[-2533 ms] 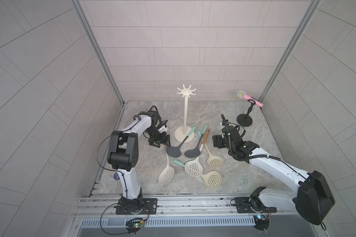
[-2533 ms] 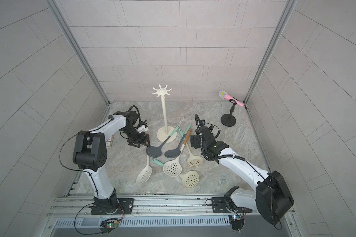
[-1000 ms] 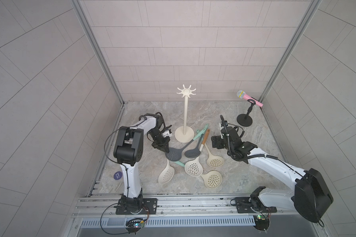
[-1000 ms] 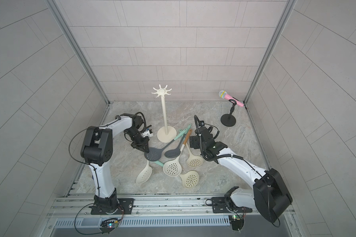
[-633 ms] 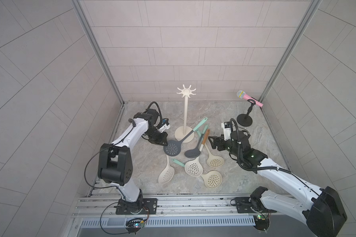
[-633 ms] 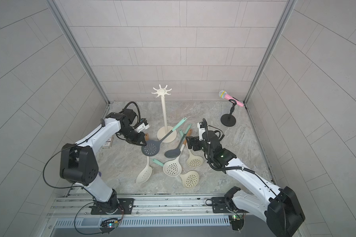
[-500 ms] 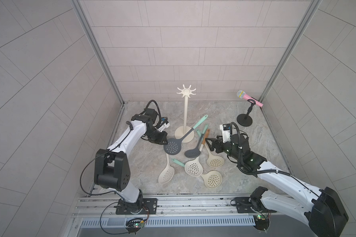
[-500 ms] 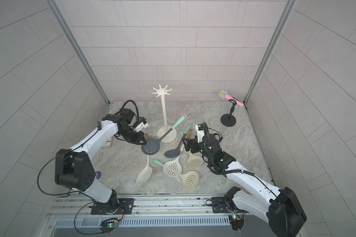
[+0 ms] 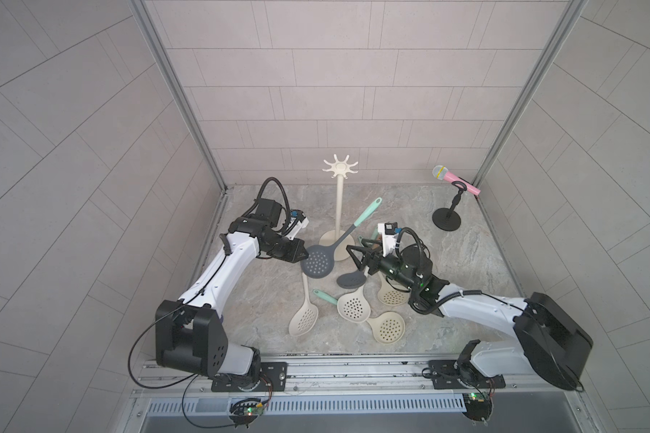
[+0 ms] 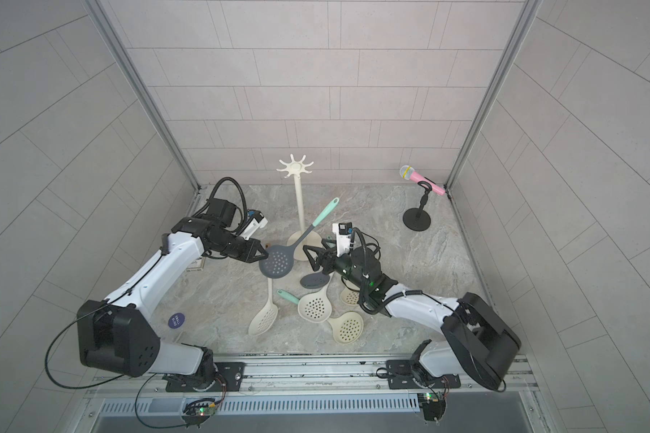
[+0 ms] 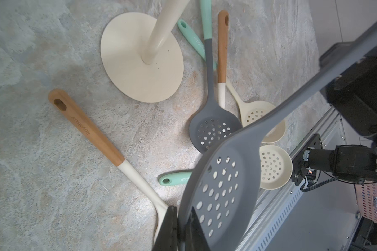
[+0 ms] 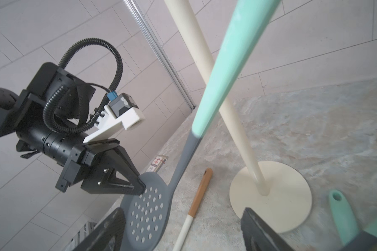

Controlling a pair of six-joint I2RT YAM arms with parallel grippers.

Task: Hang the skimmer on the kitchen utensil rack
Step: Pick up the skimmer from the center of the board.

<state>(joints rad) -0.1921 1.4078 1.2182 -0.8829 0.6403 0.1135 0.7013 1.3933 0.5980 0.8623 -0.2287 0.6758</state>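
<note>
**1. Nearest.** Cream skimmers (image 9: 353,307), flat on the table (image 9: 263,300), untouched.

**2.** Second grey skimmer (image 9: 351,279), also lying flat.

**3.** Right gripper (image 9: 354,258): jaws spread, holding nothing. It has swung round to face the raised skimmer's neck (a moment ago it sat lower, among the handles).

**4.** Skimmer (image 9: 318,261), grey head, mint handle. It no longer lies on the table but hangs in the air, tilted, with the handle end up beside the rack's pole. Left gripper (image 9: 305,255) is clenched on the head's rim.

**5.** Kitchen utensil rack (image 9: 339,202): upright, hooks bare.

**6. Farthest.** Microphone stand (image 9: 446,219), not involved.

**Note.** The pick-up is done and the hanging is not. A handover to the right gripper looks likely, since the handle end is well below the hooks.
</note>
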